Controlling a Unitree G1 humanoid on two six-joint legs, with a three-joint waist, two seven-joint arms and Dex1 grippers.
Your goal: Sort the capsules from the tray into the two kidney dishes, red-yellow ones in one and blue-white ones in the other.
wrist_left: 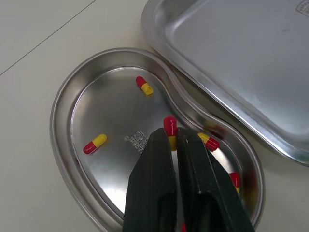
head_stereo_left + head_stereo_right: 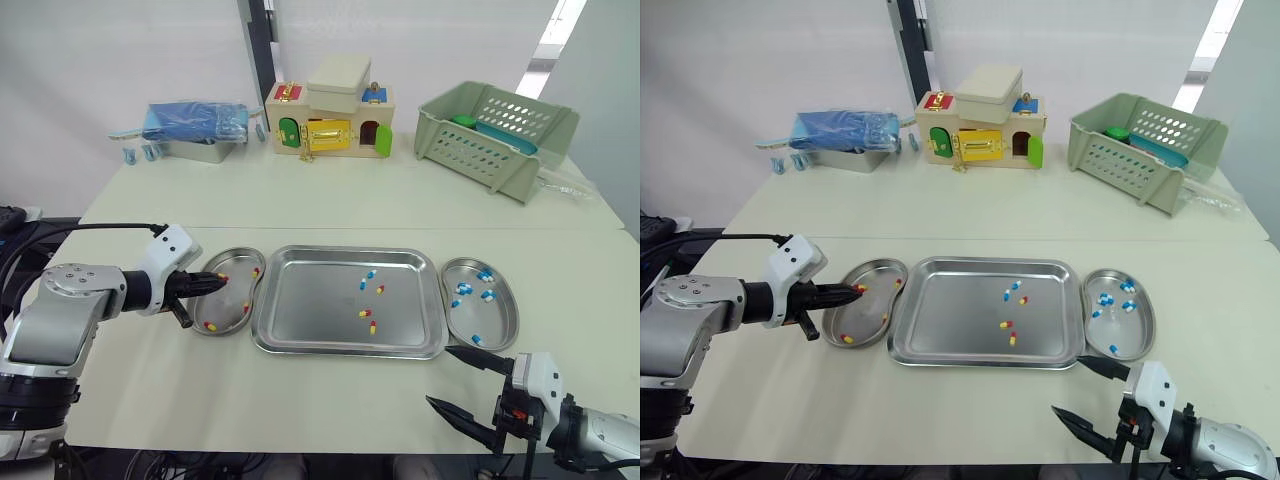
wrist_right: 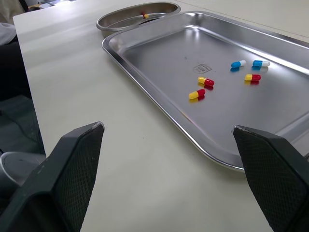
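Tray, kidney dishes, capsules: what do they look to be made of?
Tray, left kidney dish and right kidney dish: metal, probably stainless steel, satin-bright. They mirror the capsules, and the tray and left dish bear a stamped mark. Capsules: smooth, glossy two-tone shells, plastic or gelatin, cannot tell which.

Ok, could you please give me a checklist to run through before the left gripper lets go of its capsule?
1. The left gripper is shut on the red-yellow capsule: ok.
2. The capsule is above the left kidney dish, inside its rim: ok.
3. That dish holds only red-yellow capsules: ok.
4. The right kidney dish holds only blue-white ones: ok.
5. The right gripper is open, outside the tray: ok.
6. The tray is emptied: not ok, five capsules lie in it.
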